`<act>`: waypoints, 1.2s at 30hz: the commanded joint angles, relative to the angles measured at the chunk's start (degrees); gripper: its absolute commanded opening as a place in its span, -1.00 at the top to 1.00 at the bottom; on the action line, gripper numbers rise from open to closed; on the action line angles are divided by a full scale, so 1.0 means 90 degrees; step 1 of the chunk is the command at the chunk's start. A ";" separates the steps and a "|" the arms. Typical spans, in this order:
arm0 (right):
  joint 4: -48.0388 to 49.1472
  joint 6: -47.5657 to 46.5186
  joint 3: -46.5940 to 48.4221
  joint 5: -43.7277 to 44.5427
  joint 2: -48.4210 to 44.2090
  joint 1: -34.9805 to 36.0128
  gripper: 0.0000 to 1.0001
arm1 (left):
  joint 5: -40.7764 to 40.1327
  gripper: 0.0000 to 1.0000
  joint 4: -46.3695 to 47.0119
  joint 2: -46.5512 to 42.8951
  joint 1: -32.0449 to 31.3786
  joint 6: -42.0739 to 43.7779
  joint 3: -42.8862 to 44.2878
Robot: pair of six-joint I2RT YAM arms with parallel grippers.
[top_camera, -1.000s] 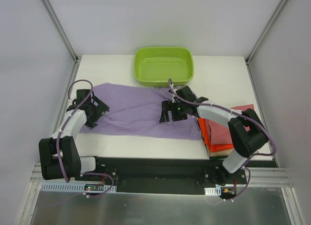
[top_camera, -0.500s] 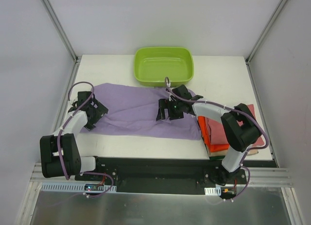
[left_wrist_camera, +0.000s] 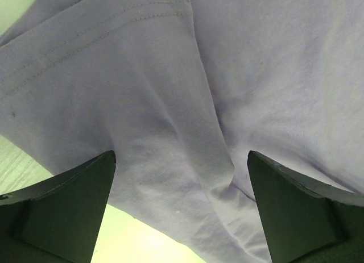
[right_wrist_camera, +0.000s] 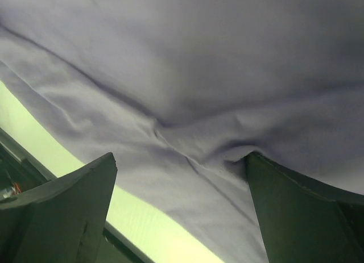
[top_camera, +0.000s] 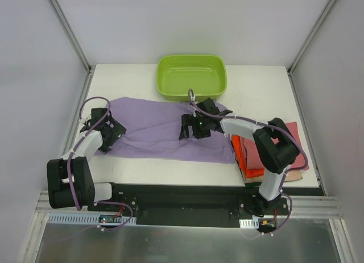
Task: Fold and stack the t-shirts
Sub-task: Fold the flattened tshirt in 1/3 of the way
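Observation:
A large lilac t-shirt (top_camera: 153, 126) lies spread across the middle of the table. My left gripper (top_camera: 109, 133) hovers open over its left end, above a stitched sleeve hem (left_wrist_camera: 96, 41); the left gripper (left_wrist_camera: 182, 217) has only loose cloth between its fingers. My right gripper (top_camera: 189, 130) is low over the shirt's middle. In the right wrist view the gripper (right_wrist_camera: 182, 212) is open, and its right finger (right_wrist_camera: 296, 212) touches a raised fold. At the right, folded orange (top_camera: 244, 155) and rose-red (top_camera: 294, 132) t-shirts sit stacked, partly hidden by the right arm.
A lime-green tub (top_camera: 191, 76) stands at the back centre, just beyond the lilac shirt. Bare white table (top_camera: 261, 98) shows at the back right and along the front edge (top_camera: 170, 169). Frame posts and walls close in both sides.
My right gripper has slid leftward over the lilac shirt, away from the stack. The left gripper has barely moved. Both stayed open.

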 commanded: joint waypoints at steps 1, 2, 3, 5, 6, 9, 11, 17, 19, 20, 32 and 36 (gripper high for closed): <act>0.0401 -0.0202 0.1445 0.0126 0.0592 0.0040 -0.92 | -0.0221 -0.98 0.0000 -0.0172 0.0003 0.0052 -0.0093; 0.0401 -0.0212 0.1739 0.0224 0.0787 0.0031 -0.92 | -0.0241 -0.98 0.0020 -0.0182 -0.0007 0.0042 -0.0103; 0.0401 -0.0222 0.2109 0.0225 0.0963 0.0031 -0.92 | -0.0280 -0.98 0.0000 -0.0202 -0.0007 0.0032 -0.0103; 0.0353 -0.0212 0.2783 0.0176 0.1392 0.0050 -0.92 | -0.0280 -0.98 0.0000 -0.0221 0.0003 0.0032 -0.0113; 0.0314 -0.0222 0.3106 0.0127 0.1559 0.0060 -0.92 | -0.0299 -0.98 0.0000 -0.0221 0.0003 0.0042 -0.0123; -0.0046 -0.0348 0.3742 0.0146 0.1814 0.0050 -0.92 | -0.0368 -0.98 0.0000 -0.0241 0.0003 0.0032 -0.0123; -0.0252 -0.0601 0.3589 0.0370 0.1513 0.0050 -0.92 | -0.0378 -0.98 0.0000 -0.0270 0.0003 0.0032 -0.0142; -0.0770 -0.1208 0.1492 0.1493 -0.0438 0.0050 -0.92 | -0.0407 -0.98 0.0000 -0.0241 -0.0007 -0.0017 -0.0152; -0.0800 -0.1014 0.0584 0.1407 -0.1025 0.0070 -0.92 | -0.0456 -0.98 -0.0009 -0.0212 0.0012 -0.0055 -0.0152; -0.0771 -0.0935 0.0125 0.1271 -0.1308 0.0089 -0.92 | -0.0485 -0.98 -0.0019 -0.0212 0.0013 -0.0075 -0.0152; -0.0819 -0.0232 -0.2212 0.1465 -0.2307 0.0167 -0.92 | -0.0963 -0.98 -0.1043 -0.0211 0.0480 -0.0387 -0.0288; -0.0761 -0.0095 -0.2603 0.0998 -0.2394 0.0177 -0.92 | -0.1227 -0.98 -0.1308 -0.0689 0.0667 -0.0466 -0.0503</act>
